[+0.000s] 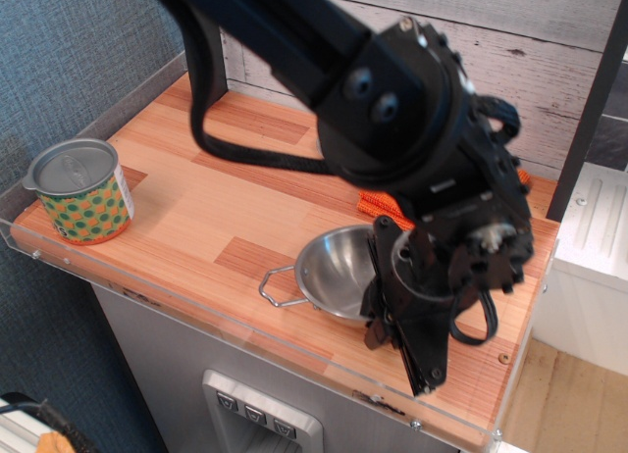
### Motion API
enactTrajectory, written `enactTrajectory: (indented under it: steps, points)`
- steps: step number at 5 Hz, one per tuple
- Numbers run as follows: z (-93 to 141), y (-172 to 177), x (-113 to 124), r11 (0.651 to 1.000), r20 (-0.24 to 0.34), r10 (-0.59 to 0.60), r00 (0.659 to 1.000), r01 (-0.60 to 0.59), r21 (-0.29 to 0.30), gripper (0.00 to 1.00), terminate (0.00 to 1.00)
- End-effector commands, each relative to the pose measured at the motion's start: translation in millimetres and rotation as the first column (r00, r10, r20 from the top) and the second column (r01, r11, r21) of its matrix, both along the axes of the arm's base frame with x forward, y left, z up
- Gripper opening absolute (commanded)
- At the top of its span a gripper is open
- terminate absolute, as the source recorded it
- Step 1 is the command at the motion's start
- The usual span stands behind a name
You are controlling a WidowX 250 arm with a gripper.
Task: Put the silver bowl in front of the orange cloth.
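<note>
The silver bowl (337, 270) is near the table's front edge, right of centre, with one wire loop handle pointing left. My black gripper (385, 294) is shut on the bowl's right rim, and its fingers point down toward the front edge. I cannot tell whether the bowl touches the table. The orange cloth (377, 207) lies behind the bowl. It is almost wholly hidden by my arm; only a strip of it shows.
A lidded metal can (80, 190) with an orange-green dotted label stands at the left front corner. A clear plastic lip (196, 311) runs along the table's front edge. A white plank wall (549, 41) and dark posts stand behind.
</note>
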State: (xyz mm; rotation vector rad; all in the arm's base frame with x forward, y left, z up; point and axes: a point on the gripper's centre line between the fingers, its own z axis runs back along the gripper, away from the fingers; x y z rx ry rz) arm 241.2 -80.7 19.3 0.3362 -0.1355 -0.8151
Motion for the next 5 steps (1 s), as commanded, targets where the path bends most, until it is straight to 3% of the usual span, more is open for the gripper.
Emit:
enactTrajectory:
  steps: [1, 2, 3, 5]
  points:
    - [7.0, -9.1, -3.4, 0.997, 0.014, -0.069, 0.997, 0.07, -0.045, 0.0, 0.0]
    - [3.1, -10.0, -1.2, 0.992, -0.038, -0.089, 0.995, 0.085, -0.095, 1.0, 0.0]
    - [4.1, -8.6, 0.7, 0.987, -0.076, -0.091, 0.993, 0.08, -0.142, 1.0, 0.0]
    - [13.4, -3.7, 2.2, 0.978, -0.09, -0.081, 0.993, 0.062, -0.197, 1.0, 0.0]
